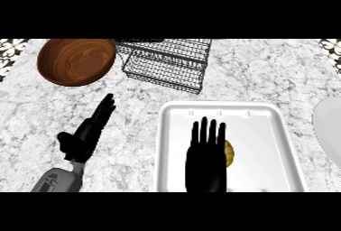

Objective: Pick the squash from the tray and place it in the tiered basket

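we have barely begun: our right hand [206, 155] hovers flat, fingers straight, grasping nothing, over the white rectangular plastic tray [174, 149]. the yellow-brown squash [230, 153] lies there, hand's 3 o'clock. the black wire tiered basket [166, 61] waits at 11 o'clock. left hand [86, 133] rests released.

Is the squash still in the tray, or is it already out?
In the tray. The squash lies on the white tray, partly hidden by the right hand, whose fingers are straight above it.
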You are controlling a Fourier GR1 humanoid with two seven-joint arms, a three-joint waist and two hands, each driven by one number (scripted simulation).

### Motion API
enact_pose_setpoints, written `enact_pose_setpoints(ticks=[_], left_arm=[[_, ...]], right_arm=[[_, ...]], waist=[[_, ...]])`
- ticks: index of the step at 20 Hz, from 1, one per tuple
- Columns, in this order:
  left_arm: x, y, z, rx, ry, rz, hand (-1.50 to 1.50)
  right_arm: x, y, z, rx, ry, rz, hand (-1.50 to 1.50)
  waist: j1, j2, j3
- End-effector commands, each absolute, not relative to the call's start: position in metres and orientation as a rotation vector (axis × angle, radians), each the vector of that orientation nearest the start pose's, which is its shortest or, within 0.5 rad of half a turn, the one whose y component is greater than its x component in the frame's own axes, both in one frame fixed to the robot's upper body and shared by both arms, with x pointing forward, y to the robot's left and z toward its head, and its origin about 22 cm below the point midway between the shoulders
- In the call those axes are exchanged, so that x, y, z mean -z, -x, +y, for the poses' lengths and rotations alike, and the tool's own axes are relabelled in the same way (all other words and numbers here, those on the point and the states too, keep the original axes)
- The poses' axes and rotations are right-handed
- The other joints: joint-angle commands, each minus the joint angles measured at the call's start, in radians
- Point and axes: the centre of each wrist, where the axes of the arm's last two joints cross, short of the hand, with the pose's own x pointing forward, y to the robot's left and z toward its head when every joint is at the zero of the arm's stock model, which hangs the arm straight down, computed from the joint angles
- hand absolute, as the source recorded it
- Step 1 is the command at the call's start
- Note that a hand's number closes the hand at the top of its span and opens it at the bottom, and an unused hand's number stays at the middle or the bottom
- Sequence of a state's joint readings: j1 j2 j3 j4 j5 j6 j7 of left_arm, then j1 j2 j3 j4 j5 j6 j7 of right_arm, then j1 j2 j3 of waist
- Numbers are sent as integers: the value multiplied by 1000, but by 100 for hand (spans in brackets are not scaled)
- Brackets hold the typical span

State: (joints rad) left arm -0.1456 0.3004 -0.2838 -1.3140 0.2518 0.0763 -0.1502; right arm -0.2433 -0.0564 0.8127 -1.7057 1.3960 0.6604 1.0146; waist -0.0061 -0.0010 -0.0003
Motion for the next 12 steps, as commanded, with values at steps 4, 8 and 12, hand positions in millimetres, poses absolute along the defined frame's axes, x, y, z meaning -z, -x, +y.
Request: enact_pose_setpoints(ticks=[4,8,12], left_arm=[[9,-277,231,215,68,-1531,0],[25,-263,242,240,73,-1531,0],[1,-281,224,238,98,-1522,0]], right_arm=[[-54,-206,-70,-1395,1407,-690,-150],[-43,-211,-79,-1413,1390,-672,-150],[-35,-210,-81,-1418,1375,-681,-150]], waist=[[4,0,0],[6,1,0],[6,1,0]])
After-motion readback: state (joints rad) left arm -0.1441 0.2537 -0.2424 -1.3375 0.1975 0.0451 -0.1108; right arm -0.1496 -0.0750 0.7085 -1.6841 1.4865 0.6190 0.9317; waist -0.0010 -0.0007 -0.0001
